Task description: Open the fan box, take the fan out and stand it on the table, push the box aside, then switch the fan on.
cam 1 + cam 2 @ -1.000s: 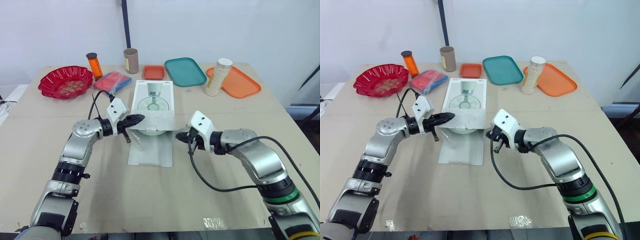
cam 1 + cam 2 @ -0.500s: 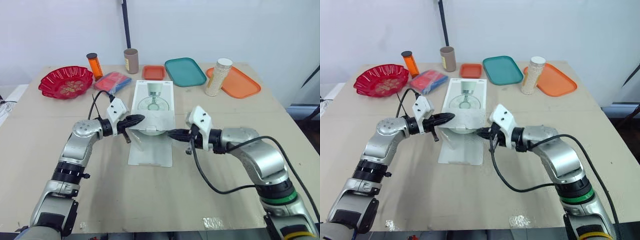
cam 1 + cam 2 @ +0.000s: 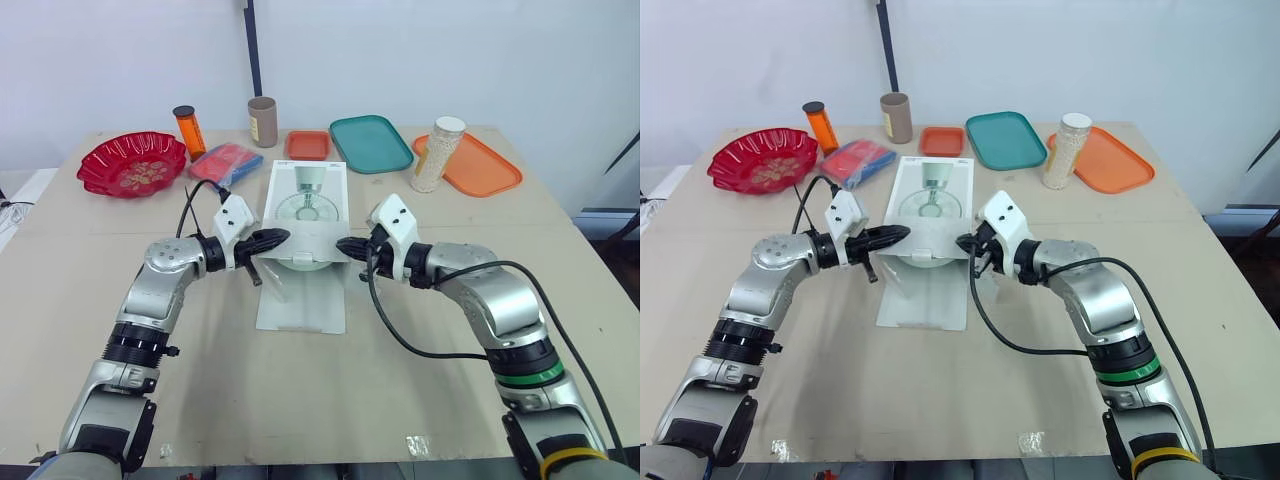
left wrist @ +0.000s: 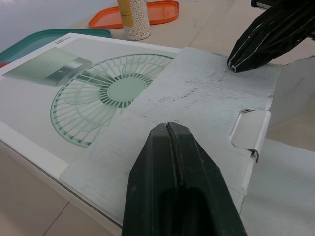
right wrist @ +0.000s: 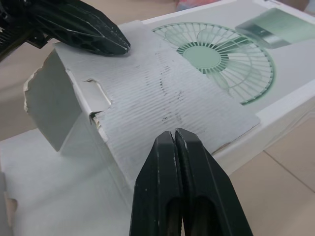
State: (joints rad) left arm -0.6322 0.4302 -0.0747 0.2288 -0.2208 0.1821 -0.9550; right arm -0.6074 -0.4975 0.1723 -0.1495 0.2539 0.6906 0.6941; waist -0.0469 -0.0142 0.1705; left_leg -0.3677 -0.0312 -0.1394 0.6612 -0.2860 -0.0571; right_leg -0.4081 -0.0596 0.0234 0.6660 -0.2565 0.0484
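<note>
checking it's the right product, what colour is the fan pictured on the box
Pale mint green on the white fan box; clearest in the left wrist view.

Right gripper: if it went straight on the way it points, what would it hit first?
Probably the box flap, lying just ahead of the right gripper. The left gripper sits beyond, seemingly a little off that line; depth is unclear.

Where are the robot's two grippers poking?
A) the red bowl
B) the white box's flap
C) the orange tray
B: the left gripper and the right gripper, both shut, have their tips at the folded-back flap of the box.
</note>
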